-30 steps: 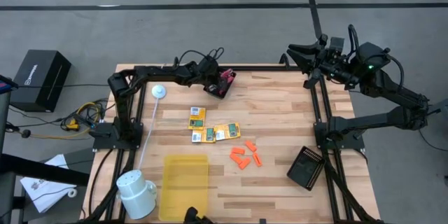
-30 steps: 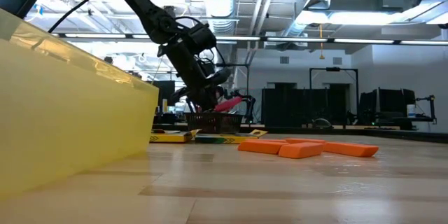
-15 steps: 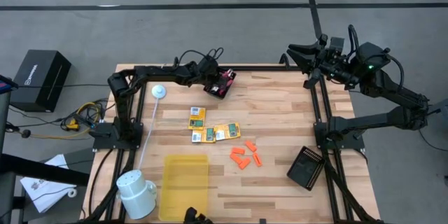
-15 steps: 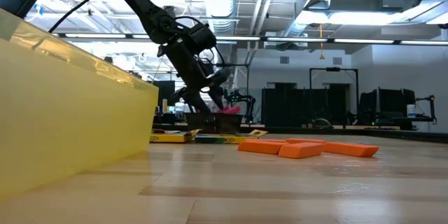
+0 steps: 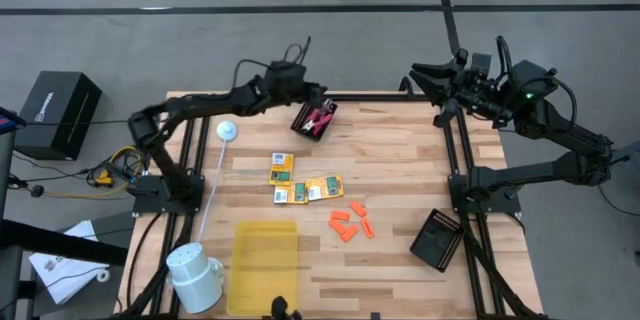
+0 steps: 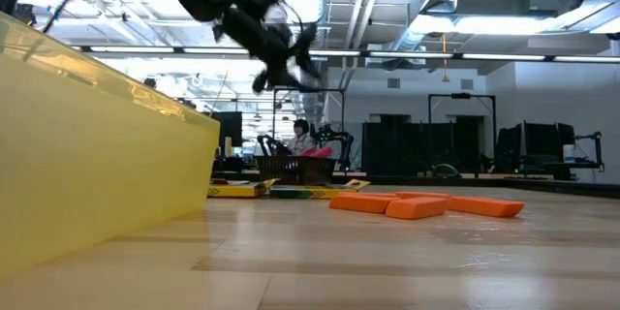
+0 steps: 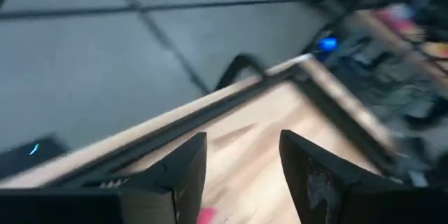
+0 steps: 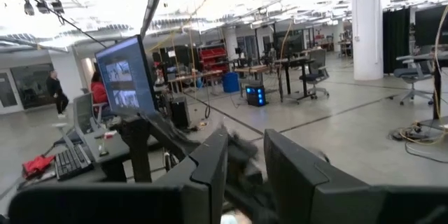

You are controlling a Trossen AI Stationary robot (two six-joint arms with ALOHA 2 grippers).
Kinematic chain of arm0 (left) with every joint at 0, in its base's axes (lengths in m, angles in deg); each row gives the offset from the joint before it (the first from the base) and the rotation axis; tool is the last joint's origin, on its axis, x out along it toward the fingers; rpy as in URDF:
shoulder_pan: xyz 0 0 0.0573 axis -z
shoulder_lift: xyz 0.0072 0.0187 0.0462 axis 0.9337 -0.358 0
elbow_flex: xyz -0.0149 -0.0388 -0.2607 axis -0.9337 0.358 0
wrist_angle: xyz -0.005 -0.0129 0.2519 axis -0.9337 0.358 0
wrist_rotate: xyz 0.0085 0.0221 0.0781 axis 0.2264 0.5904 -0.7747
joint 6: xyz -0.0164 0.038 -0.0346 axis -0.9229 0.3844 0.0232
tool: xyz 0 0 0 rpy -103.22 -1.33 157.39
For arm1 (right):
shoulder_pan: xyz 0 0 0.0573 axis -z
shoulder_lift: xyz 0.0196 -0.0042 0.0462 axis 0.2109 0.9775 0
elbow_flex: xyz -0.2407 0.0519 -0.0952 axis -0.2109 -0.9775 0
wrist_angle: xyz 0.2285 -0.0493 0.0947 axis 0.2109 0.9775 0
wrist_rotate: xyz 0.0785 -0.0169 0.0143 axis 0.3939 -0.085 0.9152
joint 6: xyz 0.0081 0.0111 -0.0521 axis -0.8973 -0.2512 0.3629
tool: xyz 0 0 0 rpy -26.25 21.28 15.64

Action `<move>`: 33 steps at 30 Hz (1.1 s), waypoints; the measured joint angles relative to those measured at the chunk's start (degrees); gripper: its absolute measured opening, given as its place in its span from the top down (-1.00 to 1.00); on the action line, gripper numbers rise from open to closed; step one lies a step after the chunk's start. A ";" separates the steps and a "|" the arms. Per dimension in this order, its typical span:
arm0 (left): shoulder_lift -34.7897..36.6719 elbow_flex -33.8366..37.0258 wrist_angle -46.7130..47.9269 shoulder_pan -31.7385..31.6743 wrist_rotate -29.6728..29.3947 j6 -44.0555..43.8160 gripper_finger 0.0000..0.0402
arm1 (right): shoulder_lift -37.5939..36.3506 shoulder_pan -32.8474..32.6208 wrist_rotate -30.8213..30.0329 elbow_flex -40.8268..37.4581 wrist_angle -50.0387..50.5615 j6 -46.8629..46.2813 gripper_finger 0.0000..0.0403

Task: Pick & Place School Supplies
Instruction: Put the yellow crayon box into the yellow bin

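Up goes the left gripper (image 5: pixel 312 88): a second ago it was low at the small black basket (image 5: pixel 314 120), and now it hangs in the air above it, near the far edge of the wooden table (image 5: pixel 400 150). In the low view the gripper (image 6: pixel 291 63) is high over the basket (image 6: pixel 295 168). Its fingers (image 7: pixel 178 175) are spread apart and hold nothing.

The red and pink scissors (image 5: pixel 320 117) now lie inside the basket, where before they were in the gripper's fingers. In the low view the pink handle (image 6: pixel 315 153) pokes up over the basket's rim.

The right gripper (image 5: pixel 425 78) waits off the far right corner of the table, up in the air. Its fingers (image 8: pixel 210 168) stand a little apart with nothing between them.

Three yellow and green packets (image 5: pixel 300 182) lie flat in the middle of the table, close together. The orange pieces (image 5: pixel 350 224) lie in a small bunch just to the right of the packets and a bit nearer. None of these have moved.

A yellow tray (image 5: pixel 266 265) sits at the near edge, left of the middle. A white mug (image 5: pixel 195 272) stands beside it on the left. A small white disc (image 5: pixel 227 131) lies on the far left part of the table. A second black basket (image 5: pixel 437 238) sits tilted at the right side of the table.
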 joint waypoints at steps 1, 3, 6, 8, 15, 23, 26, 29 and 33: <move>1.71 0.00 -0.15 0.50 1.95 1.63 0.15 | -0.01 0.00 0.00 0.00 0.64 -0.02 0.56; 5.34 0.00 0.19 2.27 6.17 4.44 0.17 | 0.01 0.00 -0.01 0.00 2.31 -0.05 0.56; 10.54 0.00 0.49 7.02 11.88 7.60 0.21 | 0.01 -0.03 0.00 0.00 4.84 -0.08 0.56; 13.70 0.00 0.93 11.33 13.25 9.02 0.24 | 0.02 -0.13 0.02 0.00 5.73 -0.09 0.56; 17.29 0.00 2.03 26.13 11.41 8.18 0.33 | 0.48 -0.15 0.03 0.00 -1.59 -0.49 0.56; 15.41 0.02 1.86 32.31 12.82 7.10 0.40 | 3.67 -1.60 5.76 -0.02 -1.96 -8.53 0.56; 15.37 0.02 2.25 32.39 14.26 7.59 0.45 | 6.59 -4.20 6.08 0.04 -2.14 -8.68 0.56; 15.74 0.02 6.93 31.88 14.05 9.26 0.50 | 9.89 -6.45 6.14 0.00 -0.51 -8.93 0.56; 16.12 0.02 18.39 29.74 11.64 10.82 0.54 | 13.32 -7.54 5.90 0.00 6.70 -14.80 0.56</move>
